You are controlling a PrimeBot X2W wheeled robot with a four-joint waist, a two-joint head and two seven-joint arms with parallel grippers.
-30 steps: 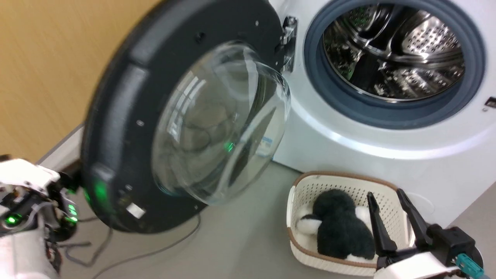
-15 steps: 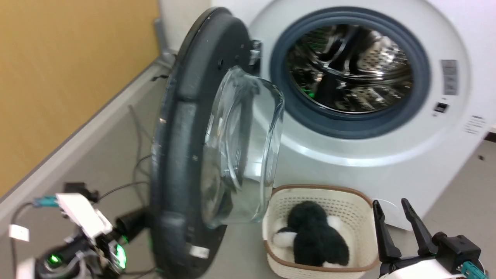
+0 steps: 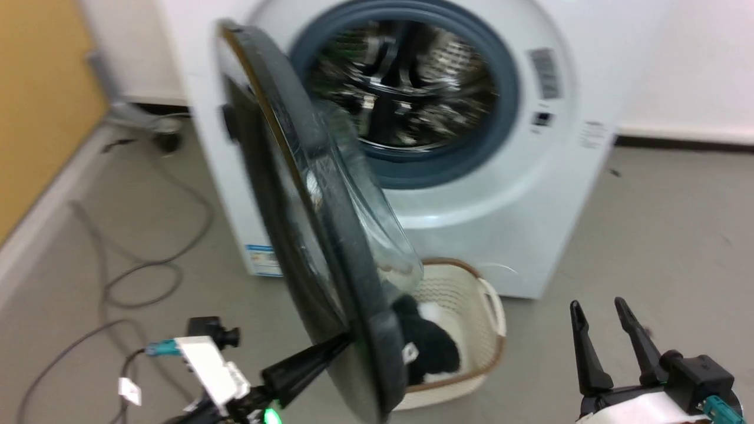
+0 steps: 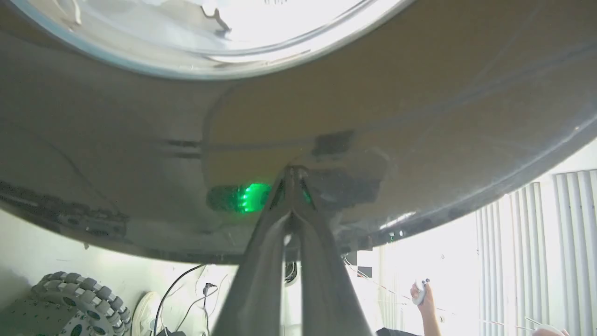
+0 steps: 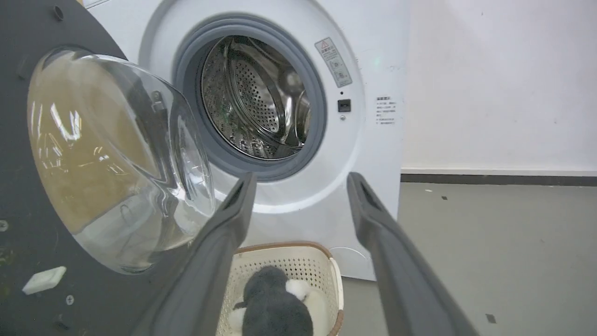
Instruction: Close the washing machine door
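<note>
The washing machine [image 3: 530, 194] is a white front-loader with its steel drum [image 3: 406, 76] exposed. The washing machine door [image 3: 353, 265], black-rimmed with a clear glass bowl [image 5: 116, 158], stands about half open, nearly edge-on in the head view. My left gripper [image 3: 344, 340] is shut, its tips pressed against the door's outer face [image 4: 419, 93] near the lower rim. The left gripper [image 4: 291, 171] holds nothing. My right gripper [image 3: 597, 304] hangs open and empty at the lower right, apart from the door. In the right wrist view the right gripper [image 5: 298, 179] points at the machine [image 5: 364, 70].
A cream perforated basket [image 3: 489, 306] with a black-and-white plush toy [image 3: 430, 353] sits on the floor below the drum, partly behind the door. Cables [image 3: 147, 271] trail over the grey floor at left, by a yellow wall [image 3: 35, 118]. A person's hand [image 4: 422, 298] shows beyond the door.
The door has swung from wide open toward the machine's opening, my shut left gripper staying against its outer face. The head camera has turned as well. The right gripper stays open.
</note>
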